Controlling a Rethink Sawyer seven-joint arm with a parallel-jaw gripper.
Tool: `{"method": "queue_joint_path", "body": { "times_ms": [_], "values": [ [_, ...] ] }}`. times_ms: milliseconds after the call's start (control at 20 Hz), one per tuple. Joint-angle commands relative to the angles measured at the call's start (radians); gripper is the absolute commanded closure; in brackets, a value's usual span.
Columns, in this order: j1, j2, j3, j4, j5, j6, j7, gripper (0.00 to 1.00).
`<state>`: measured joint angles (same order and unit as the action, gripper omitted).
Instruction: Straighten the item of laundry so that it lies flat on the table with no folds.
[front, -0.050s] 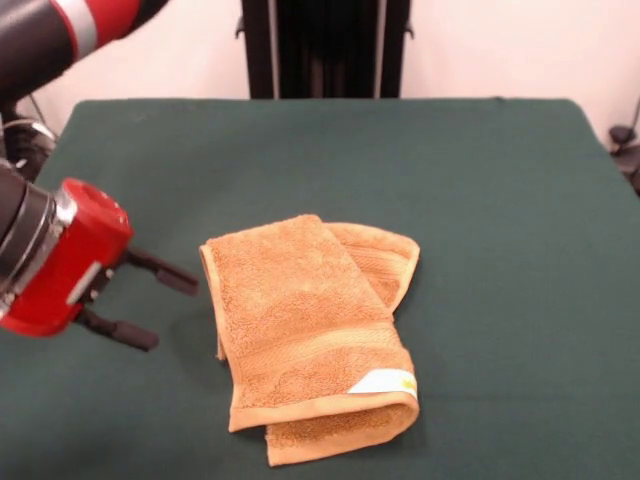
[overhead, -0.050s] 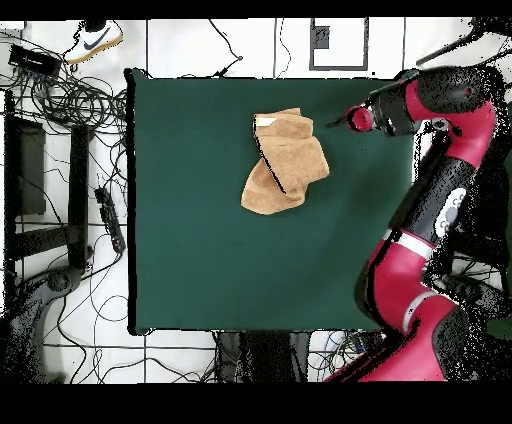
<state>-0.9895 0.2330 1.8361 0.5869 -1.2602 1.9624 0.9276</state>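
Orange-tan terry towel (front, -0.050s: 310, 335) folded over itself, lumpy, white label at one corner, on green cloth tabletop (front, -0.050s: 500, 200). Claw (front, -0.050s: 150, 302) spread wide, empty, just beside towel.

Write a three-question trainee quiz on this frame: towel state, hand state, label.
1. True or false: the towel lies flat in a single layer on the table.
2. The hand is: A) shut on the towel, B) open, beside the towel and clear of it, C) out of view.
3. Fill in: in the front view, the white label sits near the towel's ____ edge.

Key: 1 false, it is folded over itself. 2 B. 3 near.
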Motion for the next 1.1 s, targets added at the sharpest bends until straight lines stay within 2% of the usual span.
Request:
{"method": "queue_joint_path", "body": {
  "times_ms": [50,250,550,950,1100],
  "values": [
    [-0.057,-0.005,-0.319,0.327,0.109,-0.234,0.282,0.00],
    [-0.076,-0.017,-0.376,0.413,0.147,-0.335,0.368,0.00],
    [-0.040,-0.021,-0.443,0.398,0.218,-0.447,0.433,0.00],
    [0.013,0.046,-0.474,0.338,0.439,-0.531,0.577,0.00],
    [0.033,0.062,-0.488,0.320,0.551,-0.507,0.637,0.00]
  ]
}}
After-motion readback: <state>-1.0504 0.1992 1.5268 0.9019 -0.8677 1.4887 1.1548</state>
